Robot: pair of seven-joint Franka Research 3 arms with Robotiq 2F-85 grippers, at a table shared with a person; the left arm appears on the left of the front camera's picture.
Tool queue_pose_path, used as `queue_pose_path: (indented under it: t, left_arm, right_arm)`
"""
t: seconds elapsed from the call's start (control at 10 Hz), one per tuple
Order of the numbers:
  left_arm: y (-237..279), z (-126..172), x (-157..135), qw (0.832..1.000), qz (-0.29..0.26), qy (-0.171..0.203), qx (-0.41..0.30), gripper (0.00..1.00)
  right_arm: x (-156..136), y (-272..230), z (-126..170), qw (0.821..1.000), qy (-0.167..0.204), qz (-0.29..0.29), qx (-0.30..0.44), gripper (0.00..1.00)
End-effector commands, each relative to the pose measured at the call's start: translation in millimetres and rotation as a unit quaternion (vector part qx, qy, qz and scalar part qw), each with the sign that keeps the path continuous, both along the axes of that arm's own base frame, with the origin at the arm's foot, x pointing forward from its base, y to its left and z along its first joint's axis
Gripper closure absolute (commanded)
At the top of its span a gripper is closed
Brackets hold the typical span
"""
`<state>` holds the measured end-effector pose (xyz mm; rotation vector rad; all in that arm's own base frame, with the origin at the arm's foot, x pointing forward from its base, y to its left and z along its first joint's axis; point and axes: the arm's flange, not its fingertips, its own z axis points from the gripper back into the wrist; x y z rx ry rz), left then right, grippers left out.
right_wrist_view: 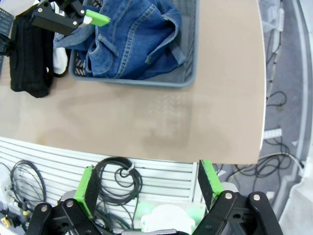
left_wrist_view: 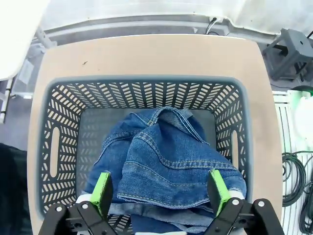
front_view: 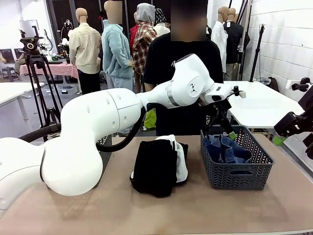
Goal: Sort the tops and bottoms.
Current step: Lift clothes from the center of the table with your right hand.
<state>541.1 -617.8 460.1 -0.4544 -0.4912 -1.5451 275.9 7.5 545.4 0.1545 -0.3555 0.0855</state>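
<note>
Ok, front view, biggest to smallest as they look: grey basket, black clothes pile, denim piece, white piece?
1. grey basket
2. black clothes pile
3. denim piece, partly hidden in the basket
4. white piece, mostly under the black pile

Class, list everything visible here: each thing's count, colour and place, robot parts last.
denim garment: one, blue, inside the right basket
black garments: seemingly two, black, piled mid-table
white garment: one, white, in that pile
right basket: one, grey, table's right
left basket: one, grey, behind the left arm
table: one, tan, between robot and person
person: one, black T-shirt, far side
left tool: one, black, green pads, open above the denim
right tool: one, same colours, open, off the table's right edge
</note>
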Motion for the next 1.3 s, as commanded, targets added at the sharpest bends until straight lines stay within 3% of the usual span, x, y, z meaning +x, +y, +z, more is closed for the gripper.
queue_pose_path:
  t: [0.0,0.2,0.4,0.7,0.9,1.2]
  left_arm:
    - [1,0,1,1.0,-0.005,-0.003,0.003,0.0]
    - [0,0,0,1.0,0.0,0.0,0.0,0.0]
    - [-3,44,-63,0.994,0.028,-0.016,0.106,0.0]
    - [-4,86,-134,0.988,0.027,-0.053,0.139,0.0]
    - [15,115,-187,0.977,0.105,-0.09,0.16,0.0]
    - [62,127,-238,0.964,0.206,-0.108,0.131,0.0]
  right_arm:
    - [1,0,0,1.0,-0.001,0.004,0.004,0.0]
    - [1,0,0,1.0,-0.001,0.004,0.004,0.0]
    - [1,0,0,1.0,-0.001,0.004,0.004,0.0]
    - [1,0,0,1.0,-0.001,0.004,0.004,0.0]
    - [1,0,0,1.0,-0.001,0.004,0.004,0.0]
    - [1,0,0,1.0,-0.001,0.004,0.004,0.0]
